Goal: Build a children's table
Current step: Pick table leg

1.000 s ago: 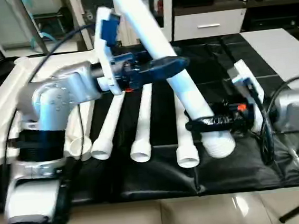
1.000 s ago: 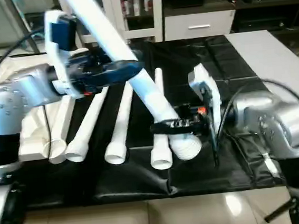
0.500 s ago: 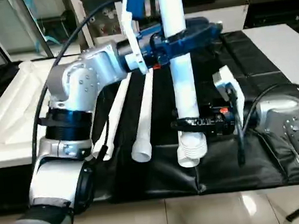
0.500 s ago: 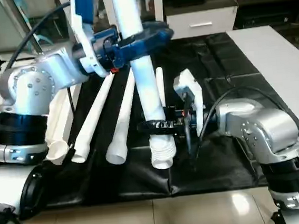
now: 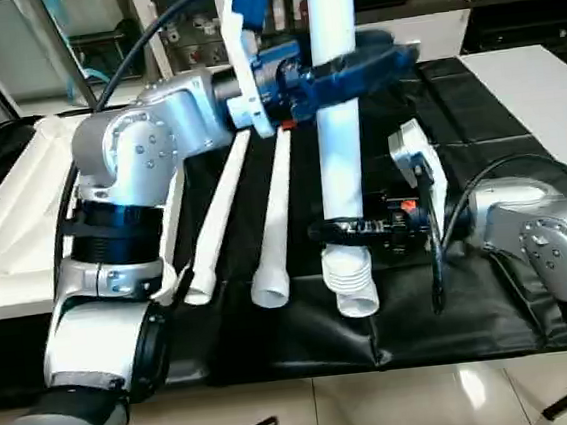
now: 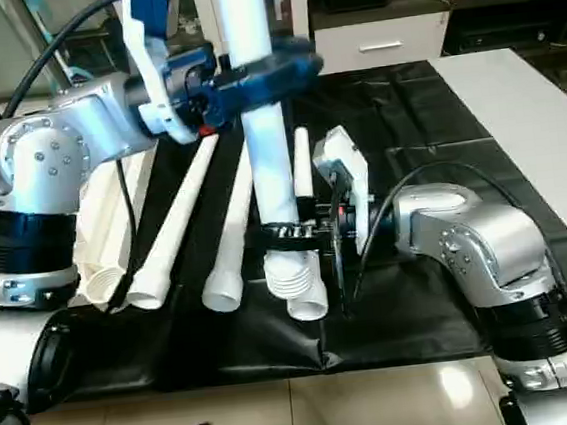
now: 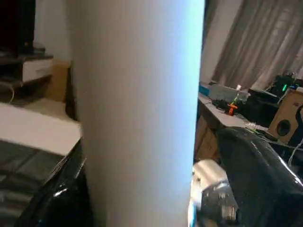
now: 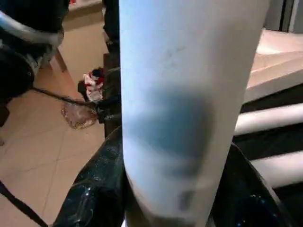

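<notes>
Setting: an indoor lab or workroom, as far as I can judge. My bench (image 5: 512, 80) is white, laid with a black plastic sheet (image 5: 305, 331), on a glossy beige tiled floor (image 5: 382, 404). Behind it: white cabinets (image 5: 403, 40) with drawers and glass-fronted shelving (image 5: 186, 31). My left wrist camera takes in grey curtains (image 7: 255, 42), a desk of electronics (image 7: 236, 101) and a loudspeaker (image 7: 286, 125).
</notes>
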You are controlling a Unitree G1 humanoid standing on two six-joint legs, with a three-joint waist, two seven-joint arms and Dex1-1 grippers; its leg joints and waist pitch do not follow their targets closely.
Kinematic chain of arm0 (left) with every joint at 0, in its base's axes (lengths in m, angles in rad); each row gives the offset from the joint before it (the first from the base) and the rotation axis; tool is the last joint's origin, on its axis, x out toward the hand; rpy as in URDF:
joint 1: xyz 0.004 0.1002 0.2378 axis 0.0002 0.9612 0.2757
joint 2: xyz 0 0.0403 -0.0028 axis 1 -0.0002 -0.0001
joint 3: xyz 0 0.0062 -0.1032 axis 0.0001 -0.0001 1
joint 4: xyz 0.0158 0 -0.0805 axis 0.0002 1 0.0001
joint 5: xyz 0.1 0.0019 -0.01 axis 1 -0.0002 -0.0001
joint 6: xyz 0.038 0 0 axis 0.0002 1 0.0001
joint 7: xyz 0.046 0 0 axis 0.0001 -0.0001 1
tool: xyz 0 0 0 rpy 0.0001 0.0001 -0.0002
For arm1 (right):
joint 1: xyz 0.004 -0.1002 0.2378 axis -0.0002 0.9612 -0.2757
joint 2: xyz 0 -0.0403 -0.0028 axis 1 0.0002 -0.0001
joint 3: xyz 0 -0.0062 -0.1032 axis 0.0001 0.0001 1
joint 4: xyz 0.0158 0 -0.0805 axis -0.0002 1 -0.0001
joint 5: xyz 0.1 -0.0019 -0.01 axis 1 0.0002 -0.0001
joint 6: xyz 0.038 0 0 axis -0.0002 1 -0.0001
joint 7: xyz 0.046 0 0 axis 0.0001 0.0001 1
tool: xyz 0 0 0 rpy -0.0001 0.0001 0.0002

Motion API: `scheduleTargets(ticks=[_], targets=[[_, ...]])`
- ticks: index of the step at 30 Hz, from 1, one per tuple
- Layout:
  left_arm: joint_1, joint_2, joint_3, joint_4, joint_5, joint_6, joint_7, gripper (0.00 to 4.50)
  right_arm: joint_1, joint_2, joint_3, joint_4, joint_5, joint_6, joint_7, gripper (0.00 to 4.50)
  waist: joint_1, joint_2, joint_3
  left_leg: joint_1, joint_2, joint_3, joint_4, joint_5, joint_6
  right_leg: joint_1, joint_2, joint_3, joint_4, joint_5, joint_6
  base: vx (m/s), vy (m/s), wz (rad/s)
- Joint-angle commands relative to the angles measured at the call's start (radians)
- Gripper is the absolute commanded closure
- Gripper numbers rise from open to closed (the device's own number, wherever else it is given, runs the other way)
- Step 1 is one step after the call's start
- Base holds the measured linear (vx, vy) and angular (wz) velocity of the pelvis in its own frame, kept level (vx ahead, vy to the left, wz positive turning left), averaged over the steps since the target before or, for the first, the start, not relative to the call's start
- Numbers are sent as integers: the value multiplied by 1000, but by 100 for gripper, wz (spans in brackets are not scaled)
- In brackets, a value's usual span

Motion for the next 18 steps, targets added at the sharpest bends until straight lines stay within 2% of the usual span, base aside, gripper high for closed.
scheduleTargets(ticks=[1,3,9,12,13,15,18], targets=[[12,13,-11,6,-13,36,-21,80,-38,4,-79,15,33,-4,-37,264,-1,-18,-72,27,41,-20,-77,-238,1,38,-39,17,-80,-265,-252,0,0,0],[15,15,-10,5,-16,47,-14,80,-42,9,-89,14,45,-3,-41,264,1,-15,-73,28,43,-22,-78,-241,-5,38,-40,17,-79,-265,-249,0,0,0],[10,24,14,13,-26,75,-3,80,-50,20,-125,13,70,-5,-47,265,1,-16,-74,25,40,-20,-78,-223,0,40,-39,16,-77,-220,-257,0,0,0],[9,37,31,18,-30,79,-5,80,-46,14,-144,11,70,-7,-58,265,0,-15,-73,25,40,-21,-79,-229,-4,40,-39,16,-78,-233,-254,0,0,0],[10,44,41,18,-34,84,-4,80,-40,6,-158,11,70,-7,-66,265,-1,-18,-72,25,40,-20,-79,-234,-6,39,-39,16,-79,-242,-252,0,0,0],[20,65,66,23,-36,83,0,80,-23,-14,-197,-1,89,7,-76,265,-2,-16,-71,27,40,-20,-80,-240,-9,39,-39,17,-80,-255,-248,0,0,0],[26,80,89,34,-33,75,13,80,1,-33,-216,-21,99,18,-75,265,-2,-16,-71,27,39,-20,-80,-244,-13,38,-39,17,-82,-271,-237,0,0,0]])
